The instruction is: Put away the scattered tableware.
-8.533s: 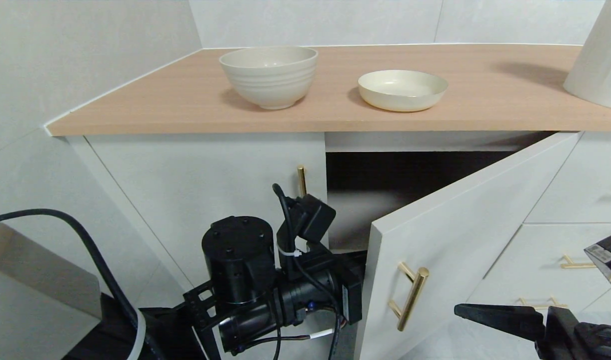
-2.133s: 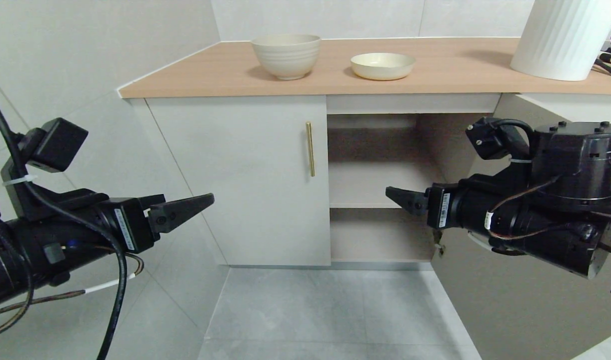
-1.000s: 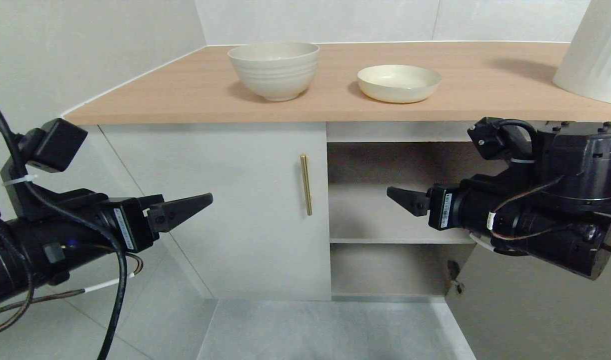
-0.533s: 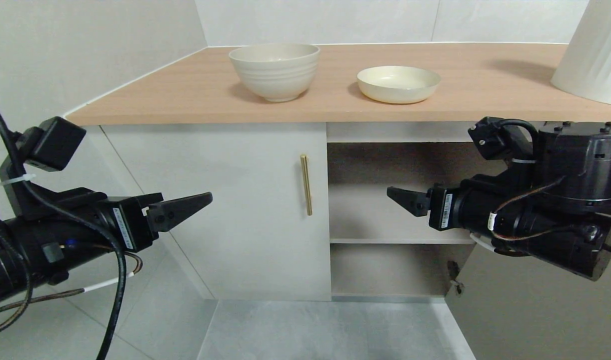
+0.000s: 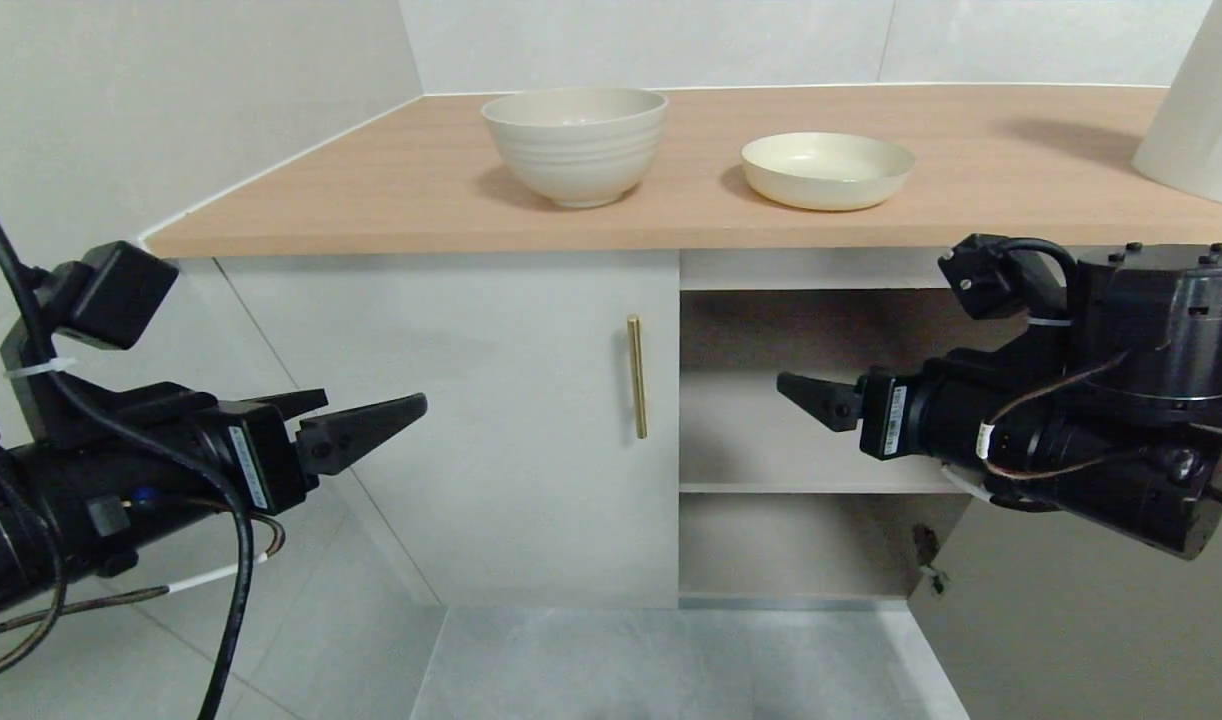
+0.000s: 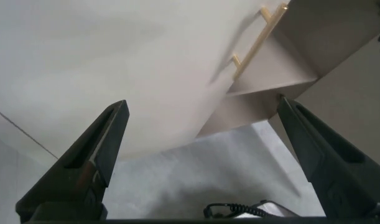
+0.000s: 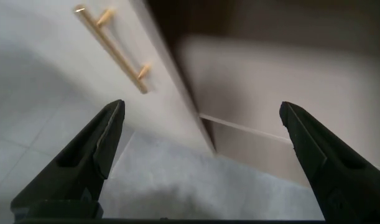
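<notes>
A deep ribbed cream bowl and a shallow cream dish stand side by side on the wooden countertop. Both arms are held well below the counter, in front of the cabinet. My left gripper is open with nothing in it and points at the closed left door. My right gripper hangs in front of the open right compartment, also open and holding nothing. The wrist views show each pair of fingers spread wide, left gripper and right gripper.
The closed door carries a gold bar handle. The right door is swung fully open, showing two bare shelves. A tall white ribbed vessel stands at the counter's far right. Grey tiled floor lies below.
The cabinet's right door, ajar 8.5 s ago, now stands fully open, and both arms are drawn back. In the last second only the camera drifted a little; arms and tableware stayed put.
</notes>
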`<state>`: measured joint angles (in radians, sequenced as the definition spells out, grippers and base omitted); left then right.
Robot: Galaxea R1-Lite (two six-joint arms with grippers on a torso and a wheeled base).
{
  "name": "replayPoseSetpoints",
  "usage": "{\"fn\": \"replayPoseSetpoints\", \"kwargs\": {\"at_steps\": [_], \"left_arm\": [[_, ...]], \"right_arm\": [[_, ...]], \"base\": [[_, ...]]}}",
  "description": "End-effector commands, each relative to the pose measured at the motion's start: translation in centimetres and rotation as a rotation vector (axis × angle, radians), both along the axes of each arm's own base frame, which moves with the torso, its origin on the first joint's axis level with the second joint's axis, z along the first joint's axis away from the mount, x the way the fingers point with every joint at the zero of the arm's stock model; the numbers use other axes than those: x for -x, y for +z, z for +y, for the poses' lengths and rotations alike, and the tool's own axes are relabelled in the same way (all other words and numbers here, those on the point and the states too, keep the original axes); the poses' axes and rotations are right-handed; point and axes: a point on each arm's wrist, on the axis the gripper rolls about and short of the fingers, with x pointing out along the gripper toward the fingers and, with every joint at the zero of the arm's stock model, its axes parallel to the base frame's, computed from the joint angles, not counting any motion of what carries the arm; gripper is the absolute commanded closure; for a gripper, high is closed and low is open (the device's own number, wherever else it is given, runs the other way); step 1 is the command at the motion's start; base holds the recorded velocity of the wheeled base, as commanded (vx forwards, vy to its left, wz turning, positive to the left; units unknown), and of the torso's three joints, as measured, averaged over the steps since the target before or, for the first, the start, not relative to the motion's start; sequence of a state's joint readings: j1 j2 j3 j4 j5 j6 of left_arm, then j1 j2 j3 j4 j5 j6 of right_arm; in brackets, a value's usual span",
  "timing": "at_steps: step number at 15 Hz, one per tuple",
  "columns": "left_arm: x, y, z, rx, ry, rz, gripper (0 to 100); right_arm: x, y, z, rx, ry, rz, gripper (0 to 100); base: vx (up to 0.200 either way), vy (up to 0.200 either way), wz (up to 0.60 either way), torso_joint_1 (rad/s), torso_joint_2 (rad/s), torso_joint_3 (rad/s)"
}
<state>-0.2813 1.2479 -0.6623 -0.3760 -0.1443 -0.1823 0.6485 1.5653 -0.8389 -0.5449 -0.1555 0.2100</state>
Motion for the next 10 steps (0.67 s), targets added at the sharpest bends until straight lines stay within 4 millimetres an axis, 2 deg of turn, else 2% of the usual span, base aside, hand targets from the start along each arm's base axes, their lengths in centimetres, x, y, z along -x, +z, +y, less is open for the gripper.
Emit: {"fn": "replayPoseSetpoints", "kwargs": {"at_steps": [1,4,7,10], "left_arm": [[0.0,0.0,0.0,0.0,0.001,0.001,0],[0.2,0.2,0.1,0.0,-0.001,-0.009,0],[0.2,0.1,0.1,-0.001,-0.001,-0.005,0],[0.5,0.0,0.2,0.001,-0.003,-0.006,0]], "right_arm": [[0.0,0.1,0.0,-0.002,0.001,-0.003,0],[0.2,0.3,-0.1,-0.008,0.001,-0.01,0],[0.6,0.5,-0.4,-0.012,0.01,-0.013,0],[1.6,0.6,-1.0,-0.017,0.057,-0.009,0]], "base": [[0.0,0.0,0.0,0.0,0.0,0.0],[0.0,0.0,0.0,0.0,0.0,0.0],[0.2,0.0,0.0,-0.001,0.0,0.001],[0.0,0.0,0.0,0.0,0.0,0.0]]}}
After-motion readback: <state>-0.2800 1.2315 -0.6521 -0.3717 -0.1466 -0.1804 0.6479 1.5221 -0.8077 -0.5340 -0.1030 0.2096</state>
